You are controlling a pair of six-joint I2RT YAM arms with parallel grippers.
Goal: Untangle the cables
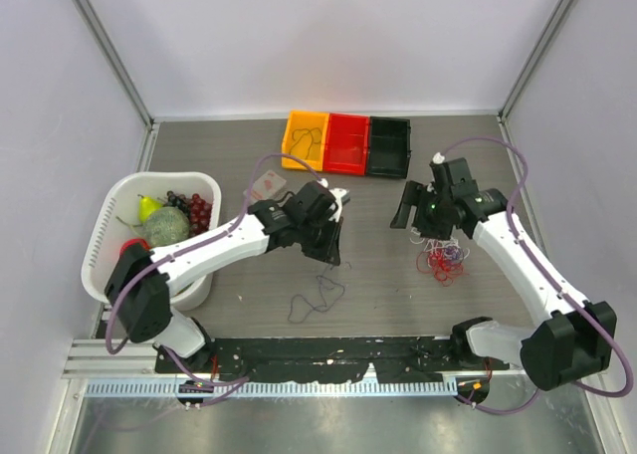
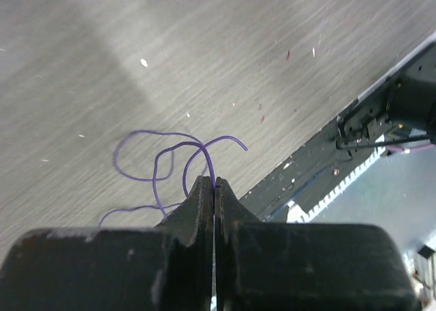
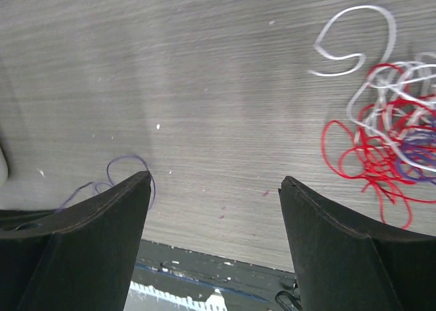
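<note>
A thin dark purple cable [image 1: 317, 297] lies in loose loops on the table in front of centre. My left gripper [image 1: 331, 257] is shut on one strand of it, and in the left wrist view the strand [image 2: 163, 162] runs up into the closed tips of the gripper [image 2: 214, 183]. A tangle of red and white cables [image 1: 443, 260], with a bit of purple in it, lies at the right. My right gripper [image 1: 419, 223] hovers just behind and left of it, open and empty. In the right wrist view the tangle [image 3: 392, 123] sits right of the open gripper [image 3: 214, 183].
A white basket [image 1: 103, 237] with fruit stands at the left. Orange [image 1: 307, 140], red [image 1: 348, 143] and black [image 1: 389, 146] bins sit at the back. A small white card [image 1: 266, 186] lies behind the left arm. A black rail [image 1: 328, 352] lines the near edge.
</note>
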